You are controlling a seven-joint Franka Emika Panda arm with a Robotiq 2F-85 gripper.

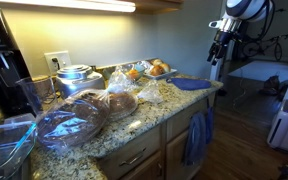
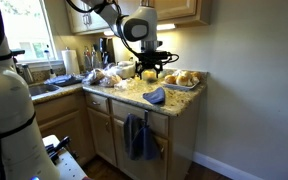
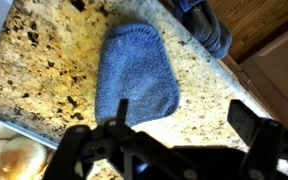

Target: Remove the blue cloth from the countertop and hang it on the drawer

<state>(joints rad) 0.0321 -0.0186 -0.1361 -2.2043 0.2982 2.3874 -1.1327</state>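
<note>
Tool [image 2: 151, 73], jaws apart, above blue cloth [image 3: 136, 70]

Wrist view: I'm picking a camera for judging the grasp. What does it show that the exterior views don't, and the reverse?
Only the wrist view: the weave of the blue cloth close up, with the open pincer in the foreground. Only the exterior views: bagged bread and the drawer fronts below. Both: the blue cloth lying flat near the edge of the countertop, untouched.
</note>
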